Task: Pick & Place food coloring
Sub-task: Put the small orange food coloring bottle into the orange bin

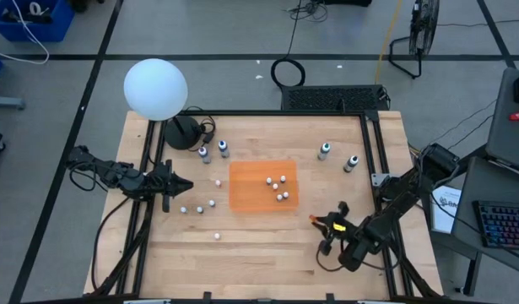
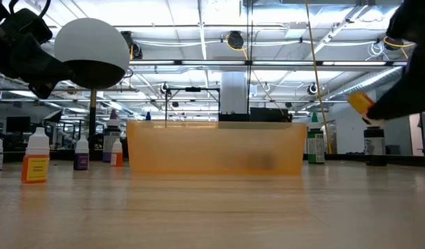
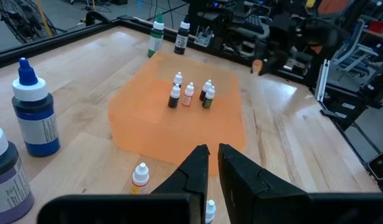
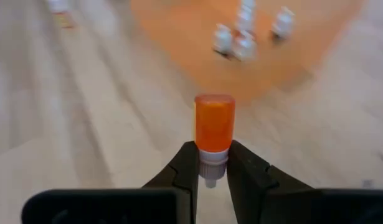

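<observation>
the right gripper (image 4: pixel 207 163) jaws pinch an orange food coloring bottle (image 4: pixel 213 129) by its white neck, near-right of the orange mat (image 1: pixel 251 187); carry it level, lower upright beside the five there, while the left gripper (image 3: pixel 210 163), nearly closed and empty, waits left.

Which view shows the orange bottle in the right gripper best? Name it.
The right wrist view: the orange bottle fills the centre, its white cap pinched by the right gripper. The high view shows a small orange speck; the low view a blurred bit; the left wrist view little.
</observation>
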